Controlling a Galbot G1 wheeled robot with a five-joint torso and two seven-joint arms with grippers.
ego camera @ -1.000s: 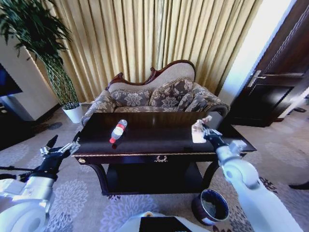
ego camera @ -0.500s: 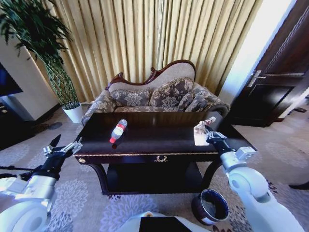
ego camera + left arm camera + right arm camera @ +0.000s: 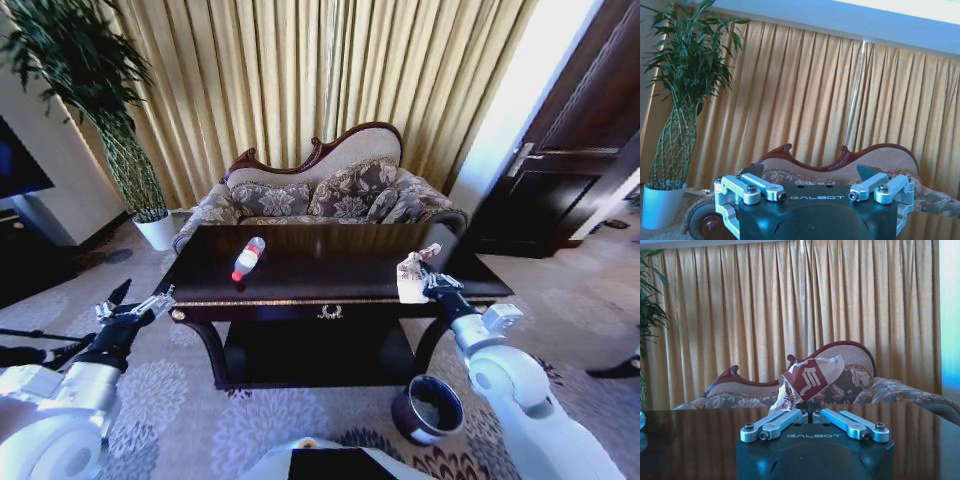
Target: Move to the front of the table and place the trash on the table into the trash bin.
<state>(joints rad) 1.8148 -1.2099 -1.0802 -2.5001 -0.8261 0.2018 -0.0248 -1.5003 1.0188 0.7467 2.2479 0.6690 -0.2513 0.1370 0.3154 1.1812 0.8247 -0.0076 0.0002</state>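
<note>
Right tool [image 3: 428, 282] clamps wrapper [image 3: 409, 277] above table [image 3: 300, 285], left tool [image 3: 135, 308] open

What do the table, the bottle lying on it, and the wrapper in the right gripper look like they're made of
The table: dark polished wood, by its mirror-like sheen and carved legs. The bottle: clear plastic, it seems, with a red label. The wrapper, pinched in the right gripper: thin crumpled printed paper or film; which one is unclear.
</note>
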